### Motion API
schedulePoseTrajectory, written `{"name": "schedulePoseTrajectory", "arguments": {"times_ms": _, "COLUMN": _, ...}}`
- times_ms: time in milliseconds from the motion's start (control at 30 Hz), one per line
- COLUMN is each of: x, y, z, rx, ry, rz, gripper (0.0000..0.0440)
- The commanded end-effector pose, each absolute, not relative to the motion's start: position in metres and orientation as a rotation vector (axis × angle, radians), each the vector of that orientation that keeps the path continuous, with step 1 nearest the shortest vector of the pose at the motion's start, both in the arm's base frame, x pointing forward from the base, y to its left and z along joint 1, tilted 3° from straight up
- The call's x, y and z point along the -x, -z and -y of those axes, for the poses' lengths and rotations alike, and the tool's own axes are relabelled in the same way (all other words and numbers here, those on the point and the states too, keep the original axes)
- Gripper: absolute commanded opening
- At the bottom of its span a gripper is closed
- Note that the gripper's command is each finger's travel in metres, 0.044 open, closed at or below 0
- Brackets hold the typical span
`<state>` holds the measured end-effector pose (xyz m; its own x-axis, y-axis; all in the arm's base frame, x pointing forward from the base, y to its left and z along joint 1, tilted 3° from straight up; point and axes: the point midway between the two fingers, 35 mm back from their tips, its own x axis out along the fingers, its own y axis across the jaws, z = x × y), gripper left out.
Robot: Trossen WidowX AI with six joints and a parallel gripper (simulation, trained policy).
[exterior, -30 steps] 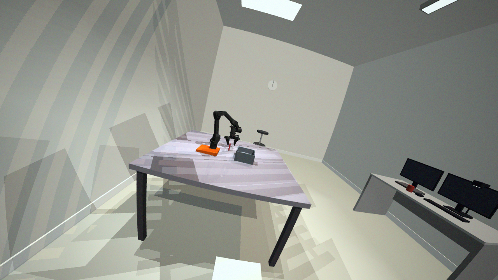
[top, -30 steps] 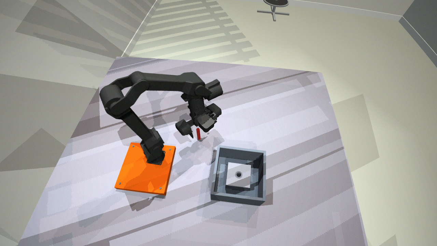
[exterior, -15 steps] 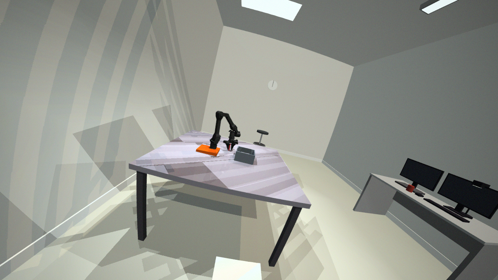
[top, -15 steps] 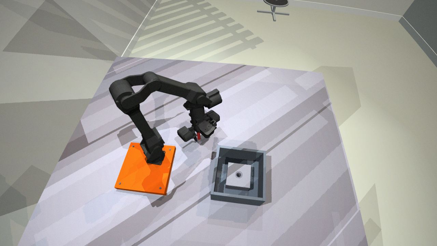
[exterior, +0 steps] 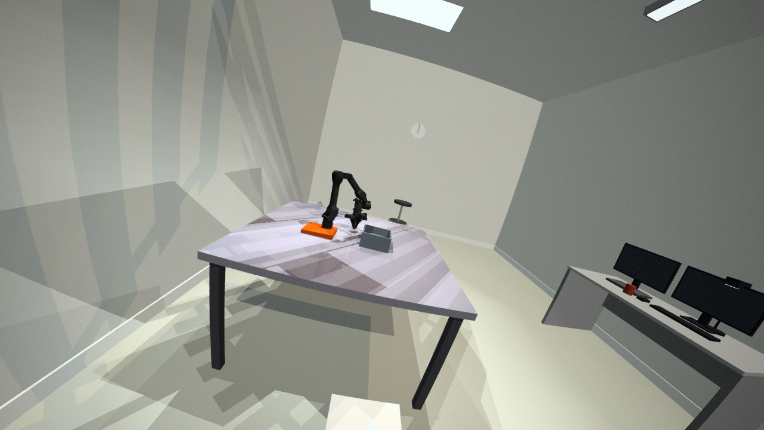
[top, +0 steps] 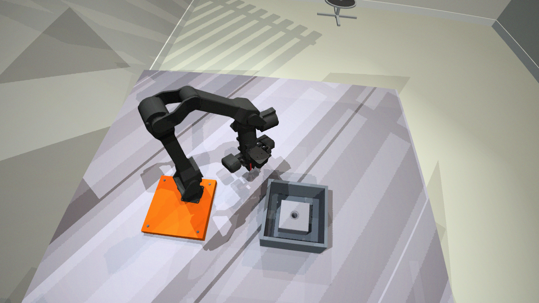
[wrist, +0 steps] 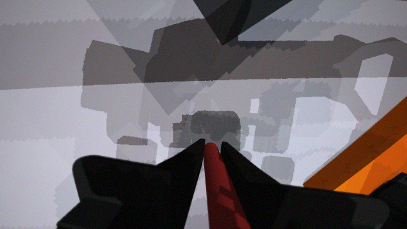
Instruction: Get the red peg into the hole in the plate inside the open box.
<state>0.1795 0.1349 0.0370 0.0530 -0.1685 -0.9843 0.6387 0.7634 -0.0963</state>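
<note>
Find pincer [top: 250, 169] [exterior: 354, 227] [wrist: 212, 145] closed on red peg [top: 250, 166] [exterior: 355, 224] [wrist: 217, 184], just left of centre of the top frame. Note peg directly between the fingers, with no sideways offset to correct. In the wrist frame, trace its long axis from the fingertips at mid-frame down to the bottom edge, roughly along the fingers. Judge near upright; cannot confirm exact lean. Cannot tell whether clear of counter [top: 358, 263] [exterior: 341, 256] [wrist: 32, 178] at the lower end.

Locate open box [top: 294, 243] [exterior: 375, 241] to the lower right of the pincer in the top frame, near but apart; to the right and slightly lower in the exterior frame. Observe pale plate [top: 286, 224] inside, with round hole [top: 294, 215] near its middle, unfilled.

Assess pick-up as under way, insertion not yet begun. Recommend lifting above the box wall first, then carrying toward the lower right of the top frame and setting the long axis plumb over the hole. Flag risk of clipping the near wall if carried low, or of jamming at the hole if tilted.

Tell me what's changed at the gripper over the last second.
The gripper has come down around the peg and closed, taking hold of it. The peg's visible part sits slightly nearer the box; whether it has lifted, I can't tell. Box, plate and orange base stayed put.
</note>
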Motion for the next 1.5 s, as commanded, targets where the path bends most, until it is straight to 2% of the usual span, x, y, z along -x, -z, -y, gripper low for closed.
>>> {"name": "schedulePoseTrajectory", "arguments": {"times_ms": 0, "x": -0.189, "y": -0.055, "z": -0.134, "rx": -0.422, "ry": 0.630, "rz": -1.357, "gripper": 0.0000}}
{"name": "schedulePoseTrajectory", "arguments": {"times_ms": 300, "x": -0.215, "y": -0.103, "z": -0.124, "rx": -0.479, "ry": 0.651, "rz": -1.261, "gripper": 0.0000}}
{"name": "schedulePoseTrajectory", "arguments": {"times_ms": 700, "x": -0.256, "y": -0.129, "z": -0.089, "rx": -0.572, "ry": 0.752, "rz": -1.134, "gripper": 0.0000}}
{"name": "schedulePoseTrajectory", "arguments": {"times_ms": 1467, "x": -0.329, "y": -0.119, "z": -0.001, "rx": -0.607, "ry": 0.831, "rz": -1.058, "gripper": 0.0000}}
